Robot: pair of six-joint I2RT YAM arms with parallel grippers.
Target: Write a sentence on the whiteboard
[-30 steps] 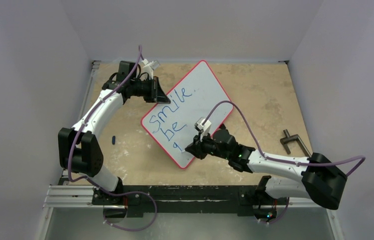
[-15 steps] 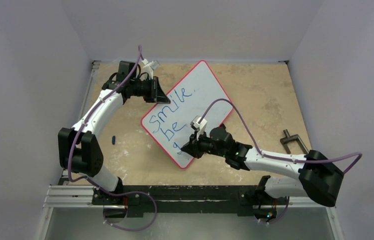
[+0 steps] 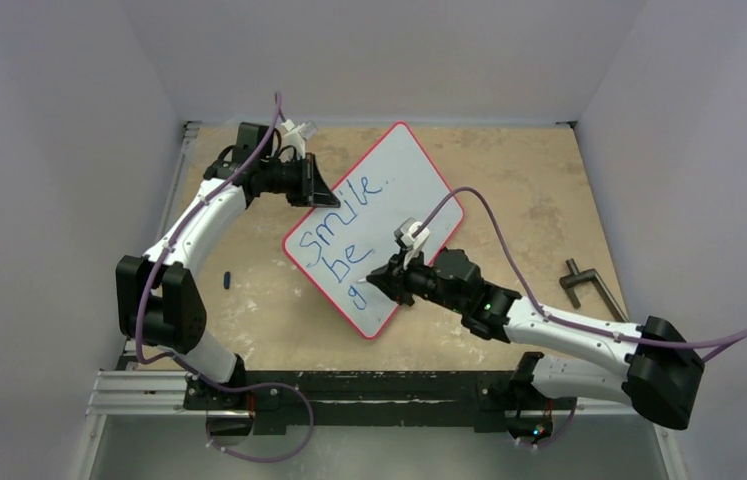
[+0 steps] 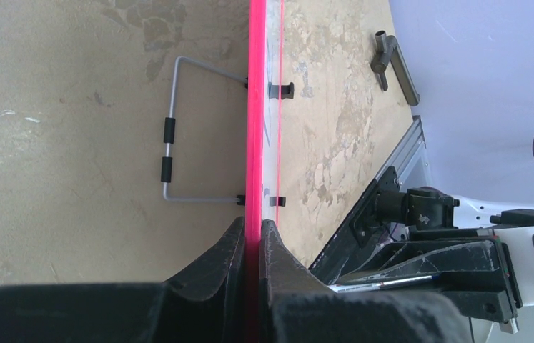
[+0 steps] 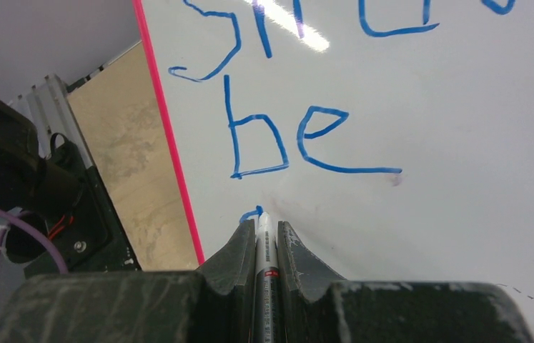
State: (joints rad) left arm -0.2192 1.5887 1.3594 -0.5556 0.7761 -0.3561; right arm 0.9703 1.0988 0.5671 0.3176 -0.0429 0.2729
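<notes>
Nearest the bases, the right gripper has its jaws clamped on a marker that runs out between the fingertips, with its tip by the "g" on the whiteboard. The board lies slanted across the table. The sentence reads "smile", "be", then a lone "g" by the tip, so I judge the third line barely begun. At the board's far-left edge the left gripper is pinched tight on the red rim, presumably bracing the board against the marker's push. The right wrist view shows the tip beside a scrap of blue, but the fingers crowd it and actual contact cannot be confirmed. The left wrist view sees the board edge-on and shows a grey wire stand and black feet on its back face, which the overhead view does not show. Only the overhead view gives the whole text.
</notes>
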